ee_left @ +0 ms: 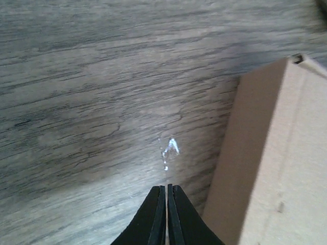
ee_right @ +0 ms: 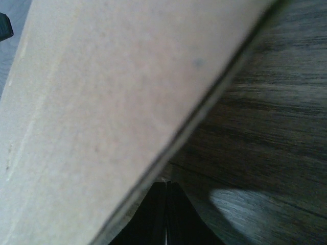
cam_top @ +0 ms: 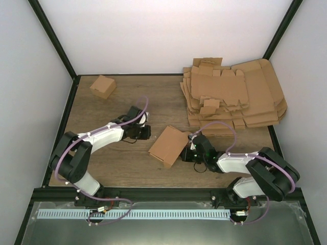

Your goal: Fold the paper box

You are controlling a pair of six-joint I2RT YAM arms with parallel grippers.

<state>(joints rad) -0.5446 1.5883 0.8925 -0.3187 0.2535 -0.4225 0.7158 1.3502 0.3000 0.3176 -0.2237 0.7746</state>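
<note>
The paper box [cam_top: 168, 145] is a small partly folded brown cardboard box lying on the wooden table between my two arms. My left gripper [cam_top: 145, 132] is shut and empty, just left of the box; in the left wrist view its tips [ee_left: 167, 188] point at bare wood with the box's side [ee_left: 271, 163] to the right. My right gripper [cam_top: 188, 153] is shut and empty, close against the box's right side; in the right wrist view its tips [ee_right: 166, 185] sit just under the box's edge [ee_right: 117, 102].
Another small folded brown box [cam_top: 102, 86] stands at the back left. A pile of flat cardboard blanks [cam_top: 232, 94] fills the back right. White walls enclose the table [cam_top: 127, 168] on three sides.
</note>
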